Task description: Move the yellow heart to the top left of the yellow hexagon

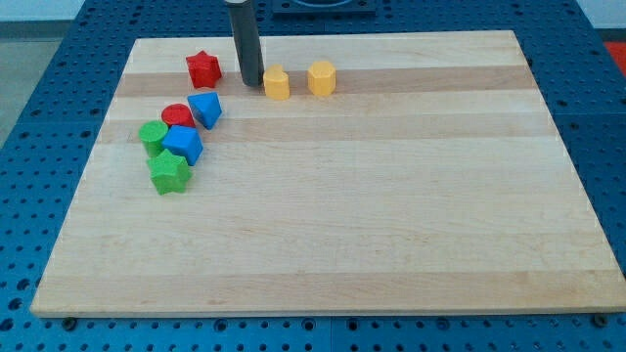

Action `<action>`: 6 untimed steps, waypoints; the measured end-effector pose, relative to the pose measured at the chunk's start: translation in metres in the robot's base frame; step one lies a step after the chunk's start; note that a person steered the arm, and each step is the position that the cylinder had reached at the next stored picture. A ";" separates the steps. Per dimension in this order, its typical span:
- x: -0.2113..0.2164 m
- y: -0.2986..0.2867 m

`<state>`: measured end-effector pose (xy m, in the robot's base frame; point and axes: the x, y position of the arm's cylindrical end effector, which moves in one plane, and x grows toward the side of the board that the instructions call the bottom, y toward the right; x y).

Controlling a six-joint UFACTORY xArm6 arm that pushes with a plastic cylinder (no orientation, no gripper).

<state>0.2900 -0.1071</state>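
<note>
One tip [252,83] — left of yellow heart [277,83]

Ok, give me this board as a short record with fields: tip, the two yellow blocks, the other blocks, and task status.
tip: my tip just left of the yellow heart
yellow hexagon, right of the heart, a small gap between
cluster at the view's left: red star, red cylinder, two blue blocks, green cylinder, green star
status: heart level with hexagon, not yet top left
</note>
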 end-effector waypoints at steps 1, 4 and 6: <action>0.040 -0.013; -0.014 0.046; -0.016 0.046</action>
